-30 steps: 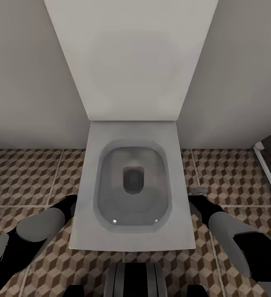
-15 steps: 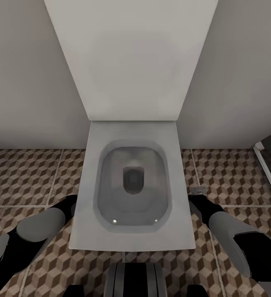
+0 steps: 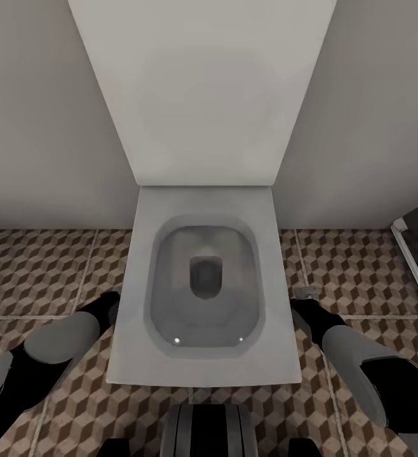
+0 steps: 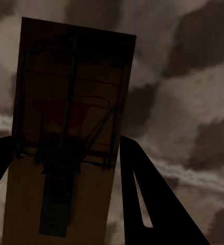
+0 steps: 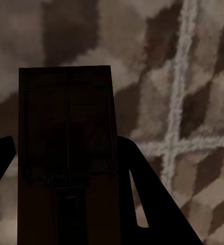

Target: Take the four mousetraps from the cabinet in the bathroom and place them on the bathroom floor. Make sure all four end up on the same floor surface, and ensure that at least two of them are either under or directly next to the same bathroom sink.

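Over the bathroom floor (image 3: 50,266), your left gripper (image 4: 60,168) is clamped on one mousetrap (image 4: 66,132); past the toilet (image 3: 202,285), your right gripper (image 5: 66,168) is clamped on a second mousetrap (image 5: 66,153), two in all, both above tiles.

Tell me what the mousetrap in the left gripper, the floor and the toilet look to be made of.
The flat brown rectangular mousetrap between the left gripper's dark fingers: apparently matte wood, with thin dark wire bars, probably metal. The cube-patterned brown and beige floor: likely printed ceramic tile, given pale grout lines. The white rectangular toilet: smooth, probably glazed ceramic.
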Tool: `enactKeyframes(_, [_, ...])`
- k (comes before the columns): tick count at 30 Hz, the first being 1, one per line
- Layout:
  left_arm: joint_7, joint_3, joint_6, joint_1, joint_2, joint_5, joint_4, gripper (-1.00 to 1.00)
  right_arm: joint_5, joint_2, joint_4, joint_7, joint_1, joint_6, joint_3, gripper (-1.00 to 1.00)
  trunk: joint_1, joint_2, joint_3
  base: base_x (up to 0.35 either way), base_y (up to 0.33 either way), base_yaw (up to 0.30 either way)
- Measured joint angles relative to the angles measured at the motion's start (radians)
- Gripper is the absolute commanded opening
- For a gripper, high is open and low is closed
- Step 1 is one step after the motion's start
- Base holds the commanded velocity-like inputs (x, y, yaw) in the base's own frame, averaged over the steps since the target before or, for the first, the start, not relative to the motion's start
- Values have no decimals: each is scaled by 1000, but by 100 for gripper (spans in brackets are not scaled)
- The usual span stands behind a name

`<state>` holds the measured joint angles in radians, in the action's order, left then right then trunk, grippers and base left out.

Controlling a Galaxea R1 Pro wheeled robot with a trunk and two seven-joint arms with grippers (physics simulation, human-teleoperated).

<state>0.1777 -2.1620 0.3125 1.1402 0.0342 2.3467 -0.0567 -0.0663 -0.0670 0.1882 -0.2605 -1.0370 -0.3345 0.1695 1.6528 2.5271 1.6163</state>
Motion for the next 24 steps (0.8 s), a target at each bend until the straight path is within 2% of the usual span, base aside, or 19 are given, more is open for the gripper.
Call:
enactKeyframes(5, [2, 0, 1, 2, 12, 0, 0, -100, -1, 1, -6, -3, 0, -1, 1, -100, 0, 0, 0, 0, 0, 0])
enactKeyframes(7, [6, -1, 1, 3, 32, 0, 0, -100, -1, 1, -10, -19, 0, -2, 3, -100, 0, 0, 0, 0, 0, 0])
enactKeyframes(9, [23, 0, 0, 3, 36, 0, 0, -100, -1, 2, -12, -35, 0, -2, 4, -100, 0, 0, 0, 0, 0, 0])
enactKeyframes(12, [98, 0, -1, 2, 34, 1, 1, -100, -3, 3, -13, -59, 0, -2, 4, -100, 0, 0, 0, 0, 0, 0])
enactKeyframes(15, [132, 0, -3, 3, 30, 2, 1, -100, -3, 3, -14, -65, 0, -2, 5, -100, 0, 0, 0, 0, 0, 0])
enactKeyframes(24, [139, 2, -16, 2, 28, 2, 2, -100, 0, 1, -10, -68, 0, -1, 5, -100, 0, 0, 0, 0, 0, 0])
